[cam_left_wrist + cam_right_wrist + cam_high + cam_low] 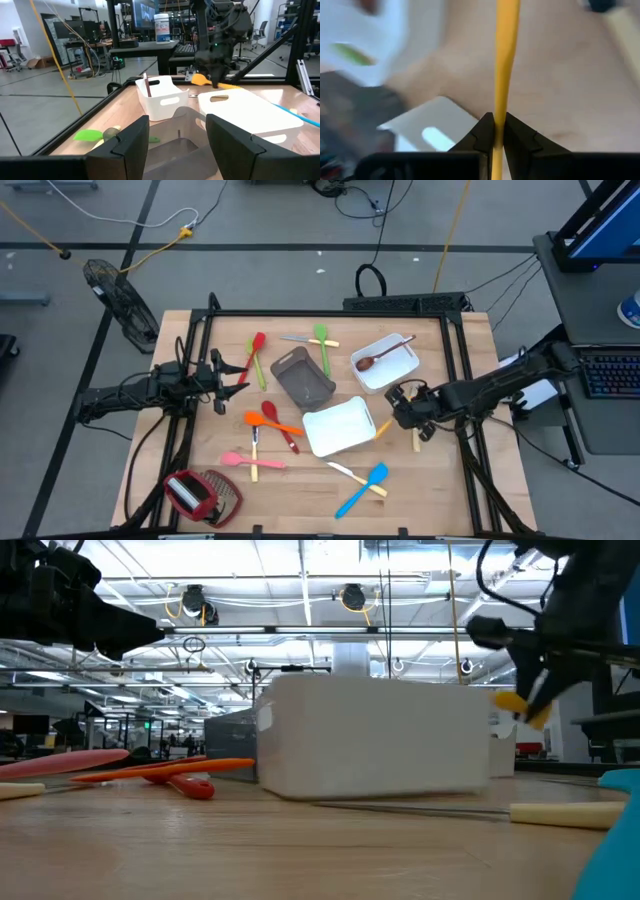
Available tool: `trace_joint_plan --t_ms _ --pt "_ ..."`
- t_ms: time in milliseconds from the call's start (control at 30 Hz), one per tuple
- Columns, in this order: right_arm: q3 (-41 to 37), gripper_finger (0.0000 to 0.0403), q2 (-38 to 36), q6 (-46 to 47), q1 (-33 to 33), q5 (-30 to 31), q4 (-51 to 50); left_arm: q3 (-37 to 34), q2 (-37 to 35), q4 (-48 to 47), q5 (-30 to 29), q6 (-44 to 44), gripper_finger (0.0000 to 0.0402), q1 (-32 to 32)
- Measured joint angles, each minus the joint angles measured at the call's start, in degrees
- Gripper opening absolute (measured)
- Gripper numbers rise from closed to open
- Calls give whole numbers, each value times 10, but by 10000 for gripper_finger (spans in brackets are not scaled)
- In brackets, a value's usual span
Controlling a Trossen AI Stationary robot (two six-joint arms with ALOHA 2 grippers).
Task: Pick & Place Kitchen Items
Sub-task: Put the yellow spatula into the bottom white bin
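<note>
Pinching: my right gripper (499,131) clamps the yellow utensil (506,55) by its handle.
Where: lifted off the table (440,480), just beside the nearer white tray (338,428).
Doing it well: I judge I should hold the clamp firm, carry over the rim, release low inside.
Pose: right arm reaches inward, wrist angled down.
Left gripper (238,379): spread, empty, waiting near the grey tray (303,377).

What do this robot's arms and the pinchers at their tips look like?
Both arms are dark, almost black, jointed and slim, with black cables trailing off them toward the table's edges. The left gripper and the right gripper each end in two fingers. Seen close, the fingers are matte black, blocky and angular, like chunky wedges. I can make out no markings.
</note>
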Motion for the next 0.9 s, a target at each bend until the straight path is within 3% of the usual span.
trace_joint_plan --t_ms 200,433,567,733,900 --pt "0 24 -32 -45 -6 109 51 0 0 0 0 -1 202 0" --pt "0 24 -70 -136 -51 157 96 0 0 0 0 -16 202 0" --pt "0 24 -82 -222 -95 180 180 0 0 1 0 -27 202 0" --pt "0 24 -83 -371 -161 171 343 0 0 1 0 -30 202 0" --pt "0 24 -83 -462 -222 94 441 0 0 1 0 -36 202 0"
